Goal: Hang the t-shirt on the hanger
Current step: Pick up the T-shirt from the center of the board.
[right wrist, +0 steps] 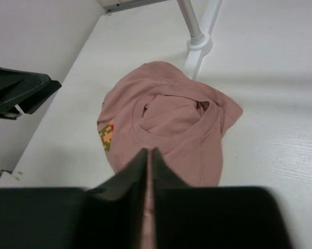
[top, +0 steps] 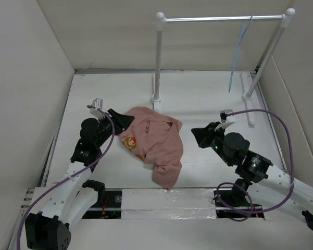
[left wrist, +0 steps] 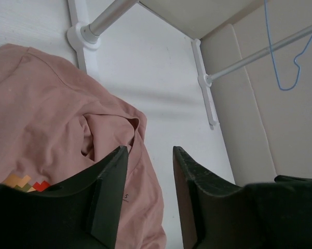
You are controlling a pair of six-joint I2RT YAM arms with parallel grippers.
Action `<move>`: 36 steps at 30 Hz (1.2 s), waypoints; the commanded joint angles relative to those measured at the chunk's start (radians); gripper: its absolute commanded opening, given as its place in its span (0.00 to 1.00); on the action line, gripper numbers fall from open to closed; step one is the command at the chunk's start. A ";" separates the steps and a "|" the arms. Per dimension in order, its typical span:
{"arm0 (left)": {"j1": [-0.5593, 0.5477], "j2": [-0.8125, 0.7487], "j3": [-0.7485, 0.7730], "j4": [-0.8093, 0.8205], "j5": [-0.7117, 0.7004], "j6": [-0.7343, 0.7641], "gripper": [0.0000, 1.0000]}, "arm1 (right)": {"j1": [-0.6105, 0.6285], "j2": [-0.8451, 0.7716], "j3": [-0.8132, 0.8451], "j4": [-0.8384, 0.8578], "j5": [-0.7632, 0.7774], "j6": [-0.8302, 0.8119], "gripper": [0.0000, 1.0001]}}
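The t-shirt [top: 156,146] lies crumpled in a heap about the middle of the surface [top: 208,99], a little toward the left edge. Its neck opening faces up and its small coloured print [top: 131,142] sits on the side nearest the left edge. The far side of the heap lies just beside the foot of the rack's left post [top: 156,57], which stands midway along the far edge.

The hanger [top: 238,52] is not on the shirt. It hangs by its hook from the rack's rail [top: 208,19], close to the right post at the far right corner and well apart from the shirt.

The left claw [top: 127,124] is at the shirt's left side with its two fingers [left wrist: 111,197] held apart. In the left wrist view one finger is over the pink cloth and the other is beyond the cloth's edge, with nothing gripped between them. The fingers do not touch the cloth.

The right claw [top: 196,136] is near the shirt's right side, over bare surface and pointing at the heap. Its fingers [right wrist: 130,171] are pressed together, leaving only a thin slit, and they hold nothing.
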 commanded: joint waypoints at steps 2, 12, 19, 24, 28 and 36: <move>0.004 -0.019 0.042 0.059 -0.015 0.009 0.34 | -0.005 0.004 0.006 -0.009 0.001 0.018 0.00; 0.004 0.082 0.057 0.092 -0.116 0.067 0.00 | -0.005 0.104 -0.046 0.040 -0.090 0.044 0.00; -0.257 0.377 0.220 -0.007 -0.494 0.154 0.00 | -0.005 0.251 -0.090 0.155 -0.165 0.058 0.00; -0.386 0.518 0.373 -0.116 -0.714 0.161 0.20 | -0.014 0.338 -0.089 0.149 -0.183 0.061 0.21; -0.377 0.562 0.338 -0.107 -0.716 0.174 0.42 | -0.043 0.389 -0.134 0.259 -0.216 0.064 0.52; -0.377 0.745 0.444 -0.116 -0.656 0.298 0.42 | -0.167 0.527 -0.077 0.310 -0.347 0.017 0.30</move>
